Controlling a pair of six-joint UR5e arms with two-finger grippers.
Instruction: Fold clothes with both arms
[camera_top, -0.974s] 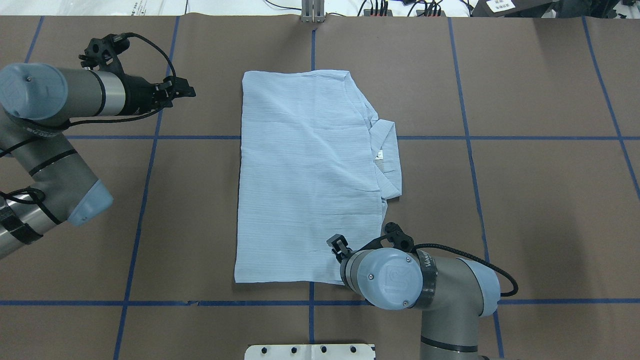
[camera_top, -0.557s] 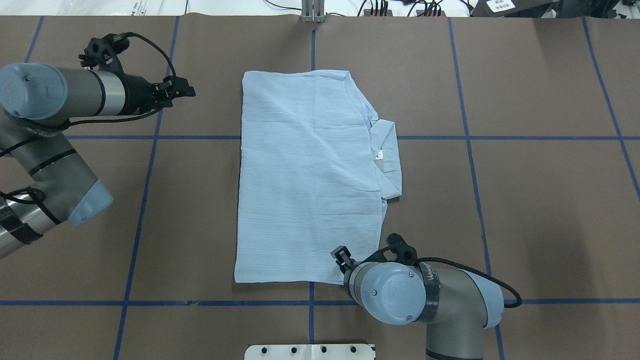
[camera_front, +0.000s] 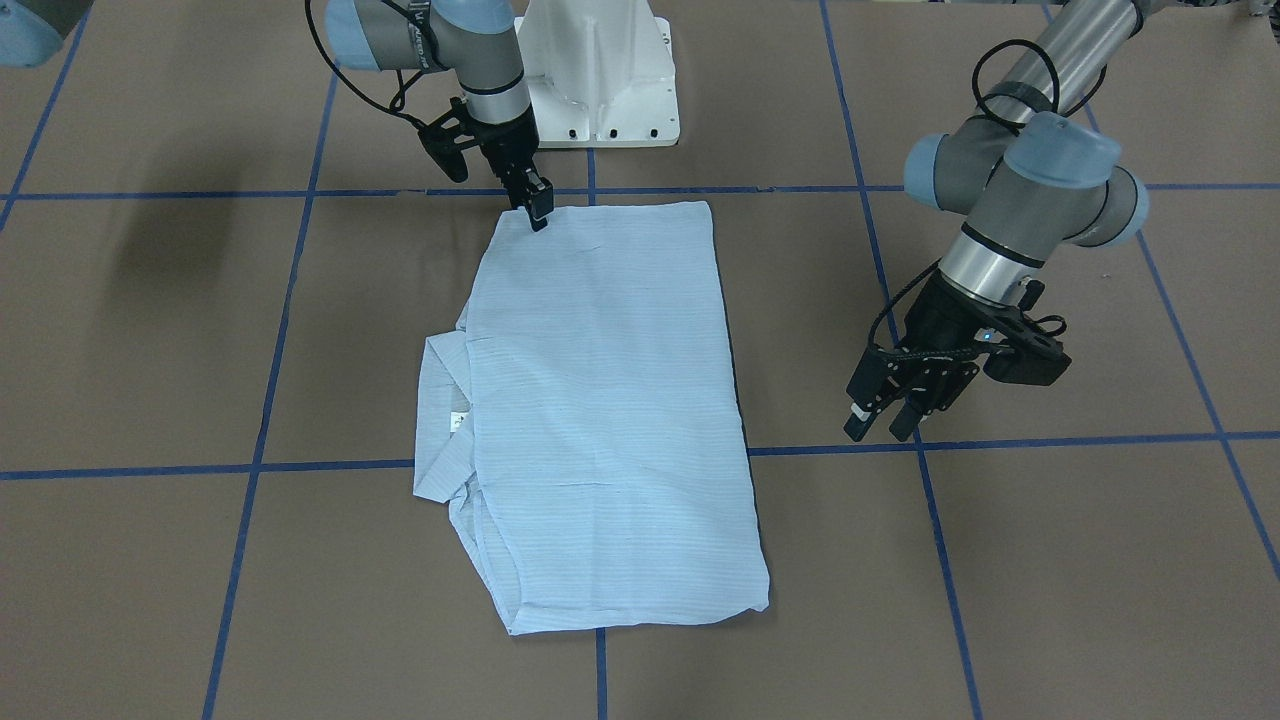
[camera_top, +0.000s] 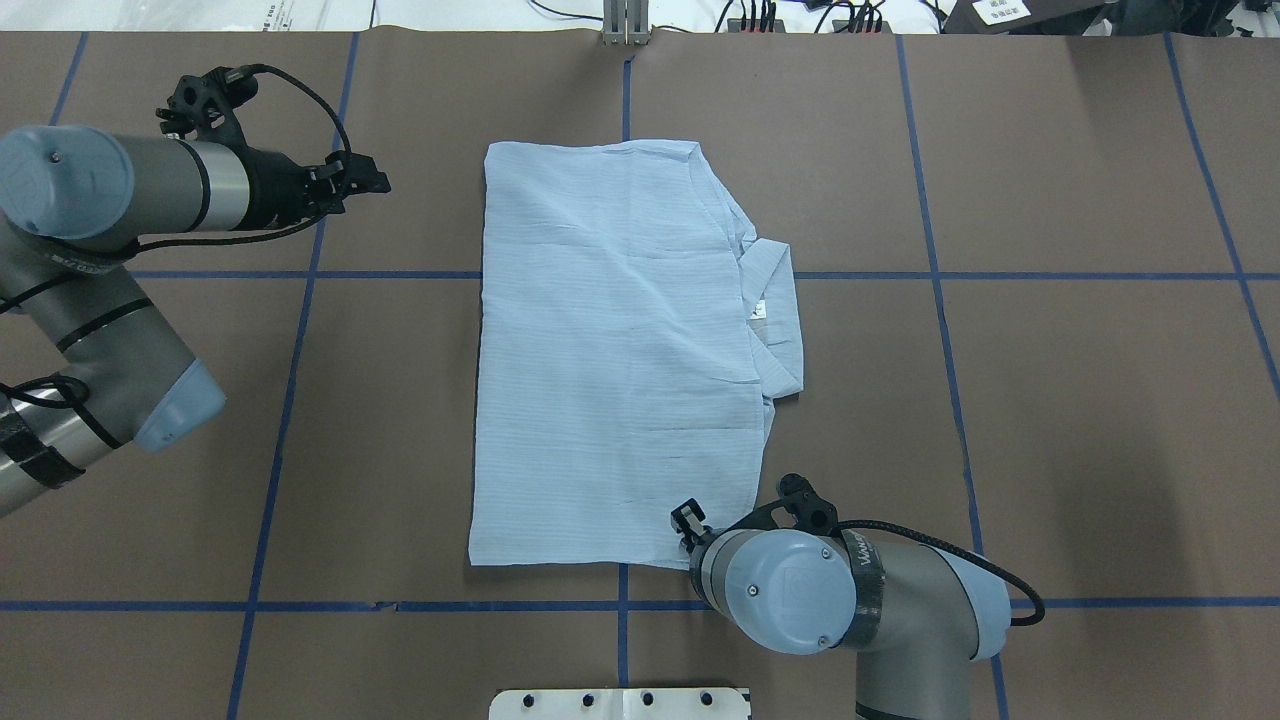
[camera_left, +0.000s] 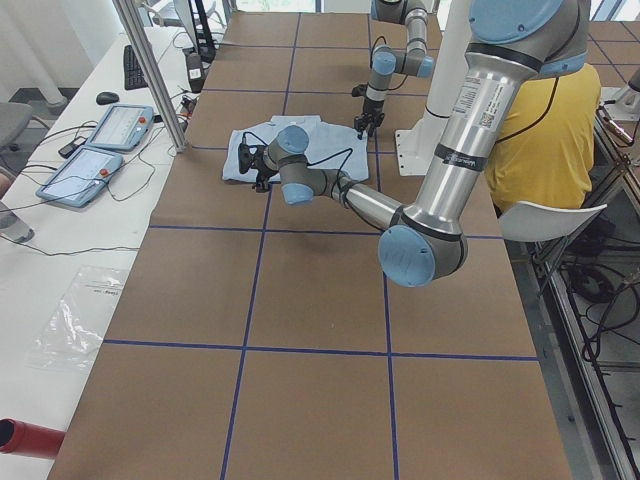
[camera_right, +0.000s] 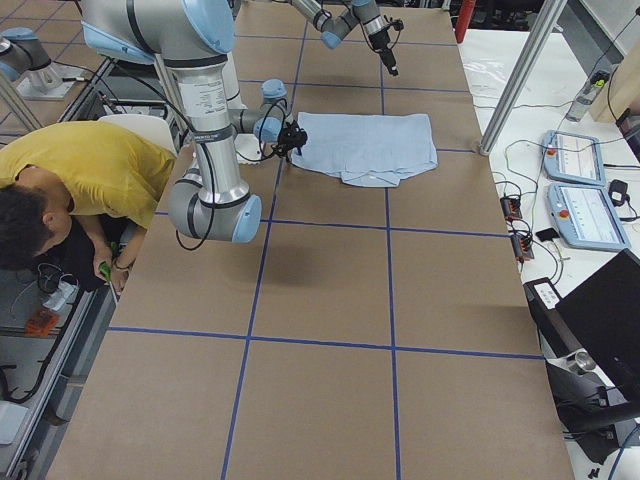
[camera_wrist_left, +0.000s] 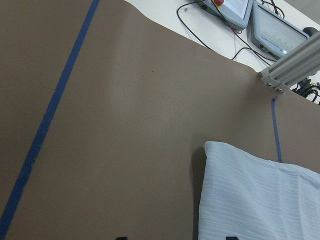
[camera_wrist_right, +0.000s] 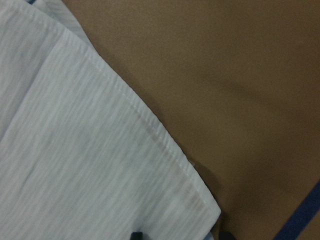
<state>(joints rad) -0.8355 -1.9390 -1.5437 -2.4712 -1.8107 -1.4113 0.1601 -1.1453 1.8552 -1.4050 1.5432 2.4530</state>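
The right claw (camera_front: 538, 208), jaws apart, has crept onto the top-left corner of the shirt (camera_front: 600, 400), which lies mid-frame on the bench (camera_front: 1000, 600). The left claw (camera_front: 888, 425) hangs spread at right. A corner pinch seems next.

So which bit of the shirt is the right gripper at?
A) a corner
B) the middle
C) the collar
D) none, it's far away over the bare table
A: the right gripper is down at one corner of the shirt, well away from the collar and the middle.
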